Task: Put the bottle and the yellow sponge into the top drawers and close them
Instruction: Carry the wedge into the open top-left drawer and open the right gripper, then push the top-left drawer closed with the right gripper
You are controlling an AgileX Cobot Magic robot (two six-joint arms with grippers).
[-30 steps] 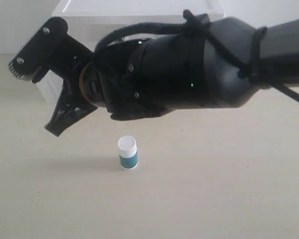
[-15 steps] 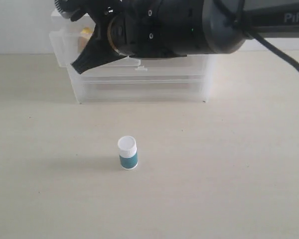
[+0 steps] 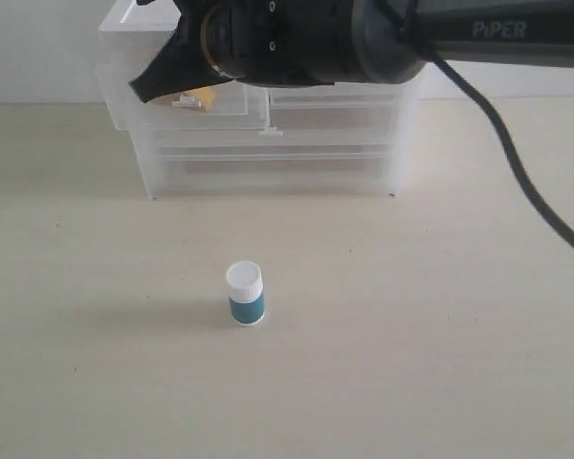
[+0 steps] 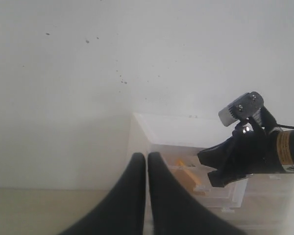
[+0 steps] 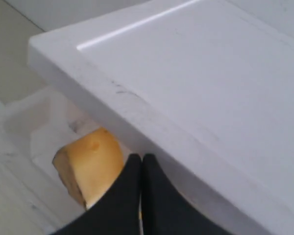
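Your yellow sponge (image 5: pixel 90 164) lies in the open top drawer (image 3: pixel 124 113); the bottle (image 3: pixel 245 295) stands on the bench (image 3: pixel 411 335). Your right claw (image 5: pixel 141 159) and left claw (image 4: pixel 147 155) are clenched empty.

The thick black right arm (image 3: pixel 392 38), a black cable (image 3: pixel 502 143) trailing from it, stretches in from the right along the top edge of the exterior view. Its wrist faces left, and the black right gripper (image 3: pixel 148 84) slants down and to the left, jaws pressed together with no gap. The black left gripper (image 4: pixel 147 159) likewise has its jaws closed, touching along their length.
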